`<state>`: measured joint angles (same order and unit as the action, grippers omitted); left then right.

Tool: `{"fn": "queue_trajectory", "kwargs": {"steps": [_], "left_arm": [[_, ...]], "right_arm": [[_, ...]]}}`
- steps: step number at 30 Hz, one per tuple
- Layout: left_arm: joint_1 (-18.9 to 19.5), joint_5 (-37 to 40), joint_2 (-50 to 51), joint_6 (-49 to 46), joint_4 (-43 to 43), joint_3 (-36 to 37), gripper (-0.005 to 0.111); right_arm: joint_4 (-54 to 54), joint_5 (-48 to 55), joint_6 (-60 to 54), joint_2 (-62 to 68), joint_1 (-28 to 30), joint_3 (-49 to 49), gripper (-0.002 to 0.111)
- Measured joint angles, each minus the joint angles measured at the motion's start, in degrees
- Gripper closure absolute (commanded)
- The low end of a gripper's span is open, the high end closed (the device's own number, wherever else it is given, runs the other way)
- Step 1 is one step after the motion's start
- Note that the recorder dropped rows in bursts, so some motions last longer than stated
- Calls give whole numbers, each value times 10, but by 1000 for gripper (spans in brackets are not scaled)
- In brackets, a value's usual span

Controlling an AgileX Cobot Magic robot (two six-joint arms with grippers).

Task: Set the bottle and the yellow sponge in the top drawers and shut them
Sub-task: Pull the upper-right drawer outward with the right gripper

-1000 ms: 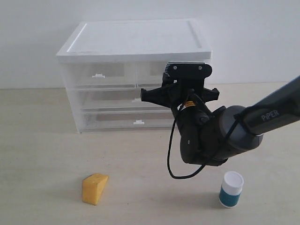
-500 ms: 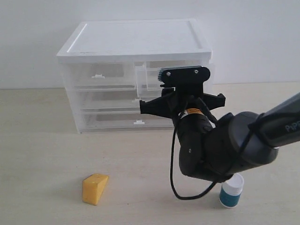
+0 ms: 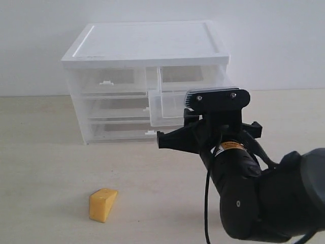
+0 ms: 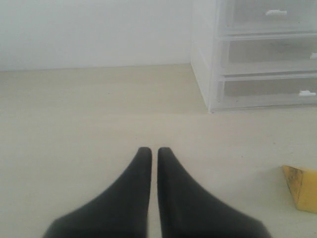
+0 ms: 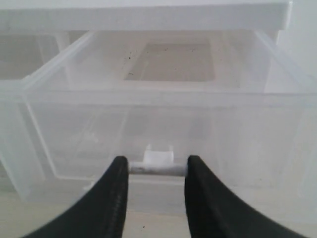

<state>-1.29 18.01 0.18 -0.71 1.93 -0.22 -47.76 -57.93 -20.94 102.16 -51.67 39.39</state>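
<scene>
The right top drawer [image 3: 167, 107] stands pulled out of the white-topped cabinet [image 3: 147, 43], clear and with nothing in it [image 5: 163, 69]. My right gripper [image 5: 157, 166] is shut on its white clip handle [image 5: 158, 159], one finger at each end of the bar. The left top drawer [image 3: 106, 81] is shut. The yellow sponge [image 3: 102, 204] lies on the table, front left, and shows at the edge of the left wrist view [image 4: 302, 188]. My left gripper [image 4: 154, 151] is shut on nothing, well above bare table. The bottle is hidden behind the right arm [image 3: 254, 198].
Two full-width clear drawers [image 3: 119, 109] [image 3: 122, 131] sit shut under the top ones. The right arm's bulky wrist fills the front right of the exterior view. A white wall [image 3: 274, 35] stands behind the cabinet.
The right gripper has drawn back toward the front with the handle, pulling the right top drawer out. The arm now covers the bottle, which showed at front right before.
</scene>
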Motion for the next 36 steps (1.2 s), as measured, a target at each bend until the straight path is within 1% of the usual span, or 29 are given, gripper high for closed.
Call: {"fn": "queue_trajectory", "kwargs": {"steps": [4, 6, 8, 11, 13, 14, 15, 16, 20, 24, 26, 28, 30, 33, 35, 36], "left_arm": [[0, 0, 0, 0, 0, 0, 103], [0, 0, 0, 0, 0, 0, 103], [0, 0, 0, 0, 0, 0, 103], [0, 0, 0, 0, 0, 0, 103], [0, 0, 0, 0, 0, 0, 103], [0, 0, 0, 0, 0, 0, 103], [0, 0, 0, 0, 0, 0, 103], [0, 0, 0, 0, 0, 0, 103], [0, 0, 0, 0, 0, 0, 103], [0, 0, 0, 0, 0, 0, 103], [0, 0, 0, 0, 0, 0, 103], [0, 0, 0, 0, 0, 0, 103], [0, 0, 0, 0, 0, 0, 103], [0, 0, 0, 0, 0, 0, 103], [0, 0, 0, 0, 0, 0, 103], [0, 0, 0, 0, 0, 0, 103]], "right_arm": [[-22, -2, 0, -3, -23, -7, 108], [-36, -3, 0, -3, -31, -7, 103], [-50, -6, 0, -3, -37, -7, 89], [-59, 0, -2, -3, -39, -7, 60], [-61, 8, -5, -3, -41, -7, 38], [-61, 13, -7, -3, -42, -7, 31], [-61, 18, -8, -3, -42, -7, 27], [-61, 24, -8, -3, -42, -7, 26], [-84, 59, -23, -6, -42, -7, 26], [-114, 120, -68, -24, -42, -9, 26], [-120, 156, -92, -38, -42, -11, 29], [-130, 197, -116, -59, -42, -12, 39], [-138, 244, -156, -86, -42, -13, 53], [-156, 329, -219, -123, -42, -13, 80], [-159, 393, -256, -144, -42, -13, 102], [-161, 428, -276, -153, -42, -13, 108]]}}
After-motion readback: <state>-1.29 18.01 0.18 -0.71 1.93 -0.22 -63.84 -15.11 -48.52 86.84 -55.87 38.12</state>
